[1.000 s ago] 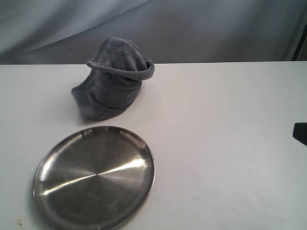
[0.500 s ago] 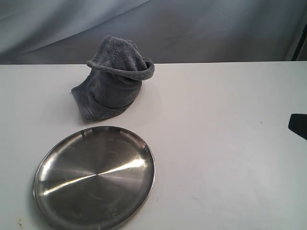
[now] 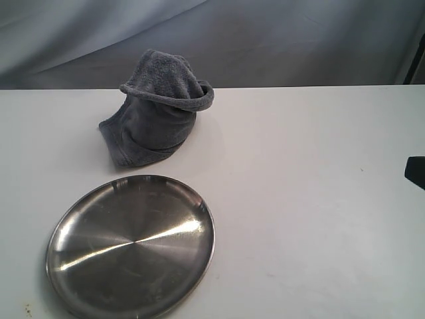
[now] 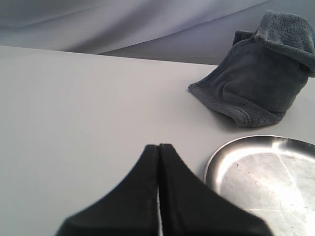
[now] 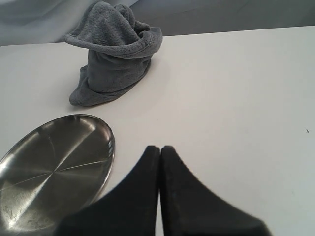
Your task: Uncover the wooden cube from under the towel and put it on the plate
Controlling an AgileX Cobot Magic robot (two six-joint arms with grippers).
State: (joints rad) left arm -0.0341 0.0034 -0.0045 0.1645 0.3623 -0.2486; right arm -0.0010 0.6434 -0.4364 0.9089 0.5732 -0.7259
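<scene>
The dark grey-blue towel (image 3: pixel 158 109) stands in a rumpled mound at the back left of the white table; it also shows in the left wrist view (image 4: pixel 258 71) and the right wrist view (image 5: pixel 114 54). The wooden cube is hidden under it. The shiny steel plate (image 3: pixel 131 244) lies in front of the towel, near the table's front edge, with nothing on it (image 4: pixel 266 184) (image 5: pixel 49 169). My left gripper (image 4: pixel 158 146) is shut with nothing in it, off to the plate's left. My right gripper (image 5: pixel 160 147) is shut and holds nothing; only a dark tip of it (image 3: pixel 416 171) shows at the exterior view's right edge.
The white table (image 3: pixel 312 199) ends at a back edge just behind the towel, with a draped grey backdrop (image 3: pixel 265 40) beyond it.
The dark tip of the right gripper at the exterior view's right edge shifted slightly left, then back right. Towel and plate have not moved.
</scene>
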